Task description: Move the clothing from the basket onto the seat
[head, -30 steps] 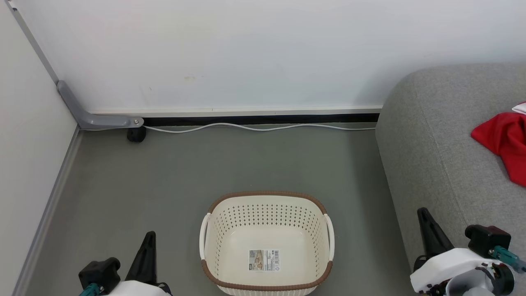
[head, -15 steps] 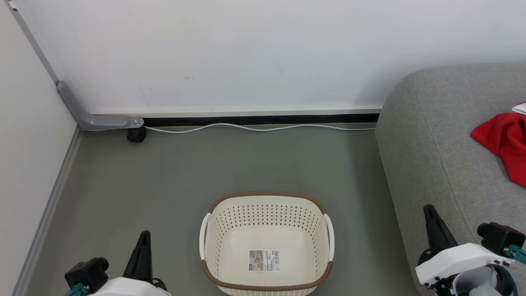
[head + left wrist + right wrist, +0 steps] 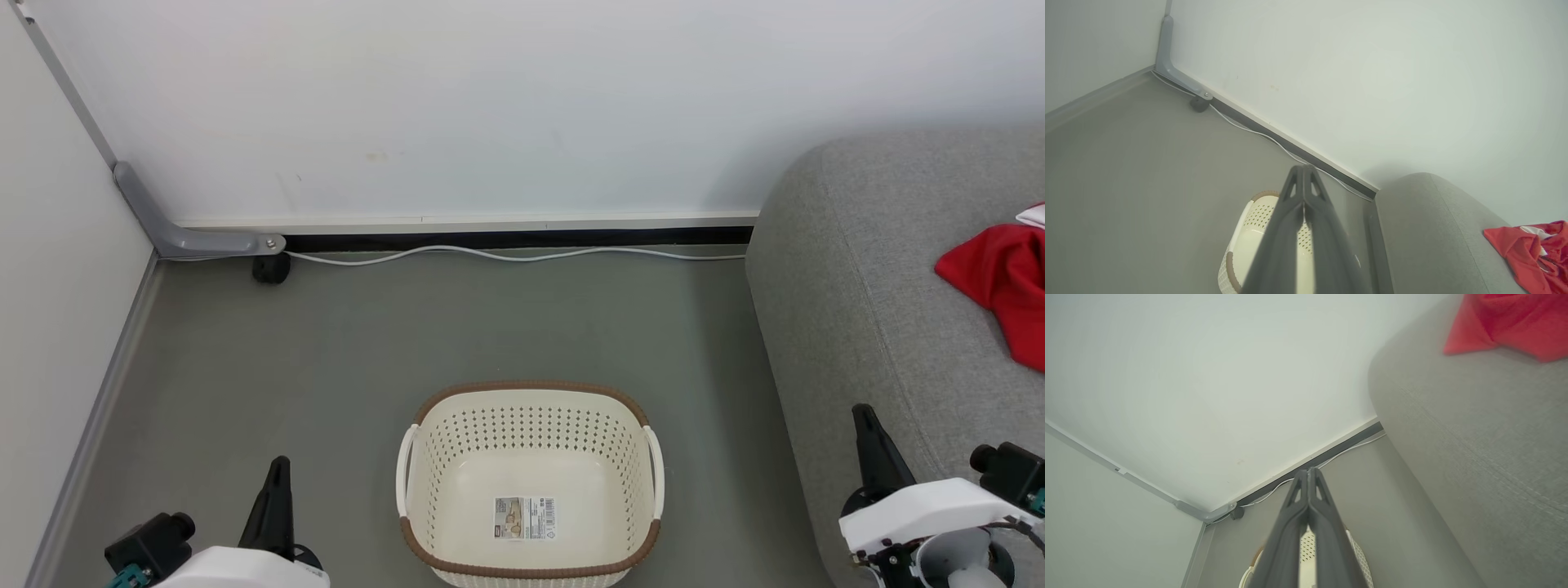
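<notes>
A grey floor (image 3: 326, 367) spreads before us. Nearest, our left hand (image 3: 280, 464) and right hand (image 3: 860, 412) each have fingers pressed together. Between them stands the basket (image 3: 531, 385), its labelled bottom showing. Farther right, the clothing (image 3: 1000, 278) lies on the seat (image 3: 857, 269). A white cable (image 3: 506, 256) skirts the wall.

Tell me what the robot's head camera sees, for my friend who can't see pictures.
An empty cream laundry basket with a brown rim stands on a grey floor, with just a label on its bottom. At the right, red clothing lies on a grey sofa. The robot's left hand and right hand, both shut, point up from the bottom corners.
</notes>
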### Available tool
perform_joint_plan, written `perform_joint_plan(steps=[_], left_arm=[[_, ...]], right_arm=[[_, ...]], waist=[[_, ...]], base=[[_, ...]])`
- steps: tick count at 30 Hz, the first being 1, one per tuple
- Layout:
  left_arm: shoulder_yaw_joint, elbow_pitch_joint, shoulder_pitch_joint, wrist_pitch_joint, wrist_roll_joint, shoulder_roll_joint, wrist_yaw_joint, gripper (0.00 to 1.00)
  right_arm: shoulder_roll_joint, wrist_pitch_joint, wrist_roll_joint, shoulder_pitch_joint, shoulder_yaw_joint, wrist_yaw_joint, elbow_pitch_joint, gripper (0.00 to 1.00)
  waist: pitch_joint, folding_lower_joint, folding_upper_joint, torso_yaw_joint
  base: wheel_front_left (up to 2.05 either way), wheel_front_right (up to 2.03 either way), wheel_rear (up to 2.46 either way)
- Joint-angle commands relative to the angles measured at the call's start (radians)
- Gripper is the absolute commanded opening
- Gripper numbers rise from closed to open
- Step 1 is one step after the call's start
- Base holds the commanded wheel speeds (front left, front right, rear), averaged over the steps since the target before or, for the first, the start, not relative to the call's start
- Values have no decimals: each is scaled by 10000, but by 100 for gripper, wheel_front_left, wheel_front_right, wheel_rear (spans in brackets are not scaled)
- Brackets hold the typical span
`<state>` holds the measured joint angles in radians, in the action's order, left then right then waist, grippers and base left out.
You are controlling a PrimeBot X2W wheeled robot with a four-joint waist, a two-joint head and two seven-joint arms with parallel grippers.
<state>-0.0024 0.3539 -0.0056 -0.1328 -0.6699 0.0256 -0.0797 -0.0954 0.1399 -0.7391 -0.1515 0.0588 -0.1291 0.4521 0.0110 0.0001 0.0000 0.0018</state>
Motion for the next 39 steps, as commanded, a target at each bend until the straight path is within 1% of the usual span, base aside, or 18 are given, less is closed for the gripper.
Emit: perform_joint_plan(steps=[1, 39], left_arm=[[189, -314, -503, 43, -323, 139, -106, 0], [628, -661, -738, 1132, -4402, 187, -288, 0]], right_arm=[[-84, -117, -318, -153, -63, -7, -372, 0], [157, -1207, -4085, 112, -816, -11, -1137, 0]], waist=[[-2, -1, 0, 0], [-37, -1, 0, -8]], base=[[0, 0, 0], [0, 0, 0]])
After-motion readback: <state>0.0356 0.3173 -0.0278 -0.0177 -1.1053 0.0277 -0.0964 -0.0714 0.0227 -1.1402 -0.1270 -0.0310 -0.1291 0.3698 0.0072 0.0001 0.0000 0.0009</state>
